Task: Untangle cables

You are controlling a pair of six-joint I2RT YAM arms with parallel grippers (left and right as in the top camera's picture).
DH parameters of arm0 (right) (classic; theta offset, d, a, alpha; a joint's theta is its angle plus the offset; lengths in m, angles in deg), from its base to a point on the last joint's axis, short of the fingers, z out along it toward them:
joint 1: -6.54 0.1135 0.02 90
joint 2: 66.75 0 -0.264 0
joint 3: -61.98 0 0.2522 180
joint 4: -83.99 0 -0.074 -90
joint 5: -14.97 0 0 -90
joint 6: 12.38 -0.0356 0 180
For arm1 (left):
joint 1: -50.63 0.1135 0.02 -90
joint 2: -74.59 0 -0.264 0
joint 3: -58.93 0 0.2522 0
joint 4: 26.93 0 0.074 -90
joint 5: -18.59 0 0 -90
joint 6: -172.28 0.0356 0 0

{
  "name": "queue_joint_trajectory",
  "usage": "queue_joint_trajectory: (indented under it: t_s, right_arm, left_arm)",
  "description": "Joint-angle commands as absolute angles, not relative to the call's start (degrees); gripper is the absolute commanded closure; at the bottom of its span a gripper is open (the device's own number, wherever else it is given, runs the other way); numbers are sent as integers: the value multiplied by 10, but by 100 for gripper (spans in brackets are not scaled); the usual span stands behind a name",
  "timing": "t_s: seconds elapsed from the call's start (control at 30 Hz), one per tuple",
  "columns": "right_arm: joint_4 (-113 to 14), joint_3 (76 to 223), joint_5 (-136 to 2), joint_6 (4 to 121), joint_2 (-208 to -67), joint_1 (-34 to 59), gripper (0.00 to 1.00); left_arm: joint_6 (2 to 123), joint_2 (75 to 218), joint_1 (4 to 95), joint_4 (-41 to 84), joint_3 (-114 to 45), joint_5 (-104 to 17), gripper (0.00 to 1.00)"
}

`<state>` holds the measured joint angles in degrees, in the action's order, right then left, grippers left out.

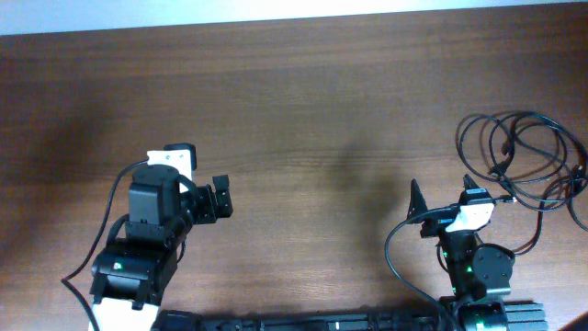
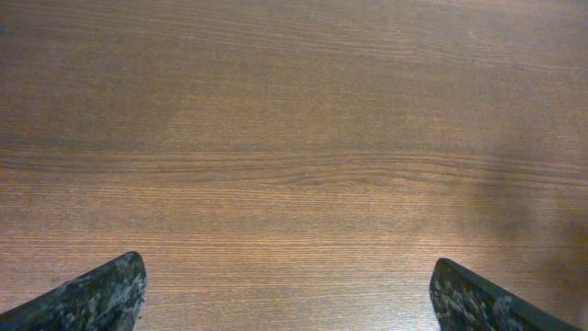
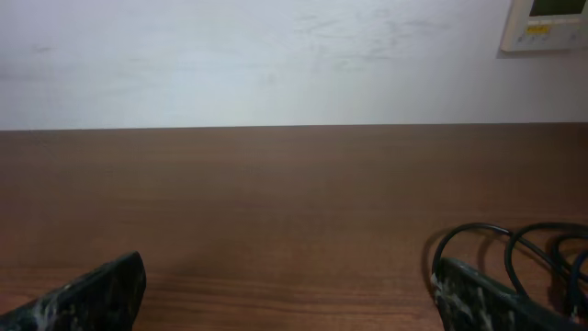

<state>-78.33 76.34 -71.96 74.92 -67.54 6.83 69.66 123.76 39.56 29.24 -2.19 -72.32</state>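
The cables [image 1: 525, 158] are thin black cords lying in tangled loops on the wooden table [image 1: 303, 110] at its right edge. In the right wrist view their loops [image 3: 511, 241] curve just behind my right finger [image 3: 482, 299]. My right gripper [image 1: 444, 196] stands open just left of the tangle, with nothing between its fingers [image 3: 287, 296]. My left gripper [image 1: 223, 197] is far to the left, open over bare wood. The left wrist view shows its gap [image 2: 289, 296] empty, with a dark mottled fingertip [image 2: 103, 292] at the lower left corner.
A white wall [image 3: 276, 55] rises behind the table's far edge, with a pale control panel [image 3: 547, 23] mounted at the upper right. Both arm bases sit along the table's near edge. Thick black arm wires [image 1: 400, 253] loop beside the right arm.
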Motion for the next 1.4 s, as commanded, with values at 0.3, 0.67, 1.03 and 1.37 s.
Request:
queue_joint_trajectory:
  t_s: [0.3, 0.67, 1.03, 1.37]
  right_arm:
    - [-781, 761, -710, 754, -670, 65, 1]
    - [-781, 761, -710, 754, -670, 65, 1]
    - [-781, 761, -710, 754, -670, 65, 2]
    - [-781, 761, -710, 754, -670, 65, 2]
  left_arm:
    - [702, 1235, 399, 291, -16, -727, 1]
    - [702, 1235, 399, 291, -16, -727, 1]
    - [704, 1122, 399, 144, 78, -728, 1]
    - [704, 851, 407, -241, 401, -719, 1]
